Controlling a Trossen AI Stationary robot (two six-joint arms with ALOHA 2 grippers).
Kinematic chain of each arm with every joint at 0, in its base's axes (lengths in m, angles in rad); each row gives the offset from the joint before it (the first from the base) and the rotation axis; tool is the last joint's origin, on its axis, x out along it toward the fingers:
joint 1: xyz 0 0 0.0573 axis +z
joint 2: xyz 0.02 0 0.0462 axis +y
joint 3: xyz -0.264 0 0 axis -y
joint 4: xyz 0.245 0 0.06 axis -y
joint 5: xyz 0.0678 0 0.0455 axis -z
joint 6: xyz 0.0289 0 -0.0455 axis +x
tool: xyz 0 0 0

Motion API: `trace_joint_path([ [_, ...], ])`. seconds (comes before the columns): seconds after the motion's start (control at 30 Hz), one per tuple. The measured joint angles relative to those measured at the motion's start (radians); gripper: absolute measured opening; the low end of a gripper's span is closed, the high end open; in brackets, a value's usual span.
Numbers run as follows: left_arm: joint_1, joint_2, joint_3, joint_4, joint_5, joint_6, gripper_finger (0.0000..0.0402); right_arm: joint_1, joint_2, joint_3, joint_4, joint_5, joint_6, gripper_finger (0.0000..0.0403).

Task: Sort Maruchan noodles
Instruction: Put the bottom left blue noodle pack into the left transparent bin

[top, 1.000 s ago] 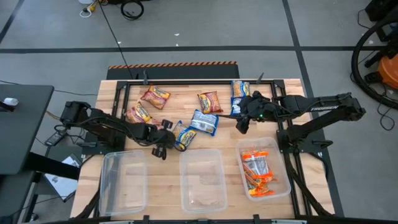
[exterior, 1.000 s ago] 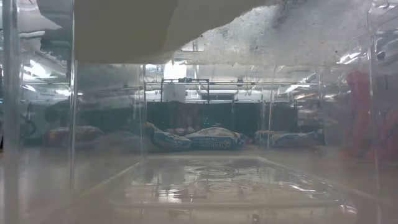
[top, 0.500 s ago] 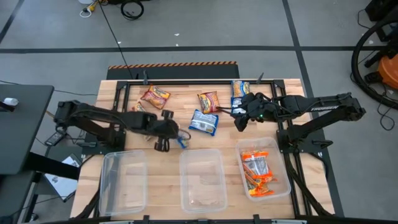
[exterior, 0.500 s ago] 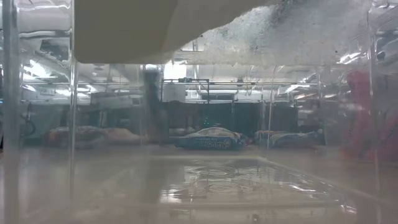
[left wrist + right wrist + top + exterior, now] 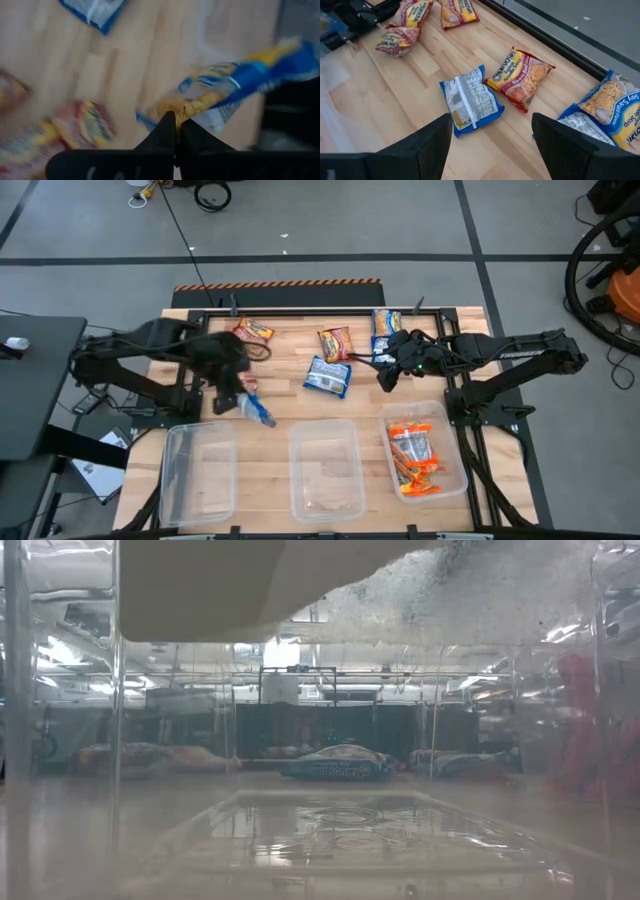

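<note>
My left gripper (image 5: 240, 398) hovers above the table's left half, shut on a blue-and-yellow noodle packet (image 5: 257, 411). The other Maruchan noodles lie flat on the wood. A blue-and-white one (image 5: 328, 376) is mid-table, and dark red ones (image 5: 337, 343) (image 5: 253, 330) lie farther back. Two blue ones (image 5: 385, 326) are at the far right. My right gripper (image 5: 389, 376) is raised over the right half, open. Nothing is between its fingers (image 5: 432, 142), and the mid-table blue packet (image 5: 470, 100) lies ahead of it. My left gripper pinches the blue-and-yellow packet by a crinkled edge (image 5: 183, 107) between its two shut fingertips (image 5: 169, 126). The fingers come from above, slanting down. The packet (image 5: 240, 85) hangs off the tips, lifted clear of the table and tilted.
Three clear plastic bins stand along the near edge: left (image 5: 198, 470), middle (image 5: 325, 470) and right (image 5: 452, 472). The right one holds several orange packets (image 5: 412, 455). A black rail (image 5: 300, 310) runs along the far edge. Bare wood lies between the packets and the bins.
My left gripper has taken hold of the blue-and-yellow packet and risen sharply, drawing back toward the table's left edge and rolling its wrist. The packet lay flat next to the mid-table blue one and now hangs clear of the wood.
</note>
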Motion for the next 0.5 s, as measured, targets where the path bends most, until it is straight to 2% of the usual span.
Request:
trace_joint_path([
  [0.2, -0.099, -0.079, 0.021, -0.099, 0.149, -0.388, 0.0004, 0.000, 0.001, 0.000, 0.012, 0.000, -0.059, 0.0279],
  [0.37, -0.265, -0.111, 0.022, -0.116, 0.176, -0.700, 0.0005, 0.000, 0.001, -0.001, 0.020, 0.000, -0.109, 0.0279],
  [0.5, -0.417, -0.110, 0.020, -0.113, 0.186, -0.866, 0.0005, 0.000, 0.001, -0.001, 0.022, -0.001, -0.137, 0.0279],
])
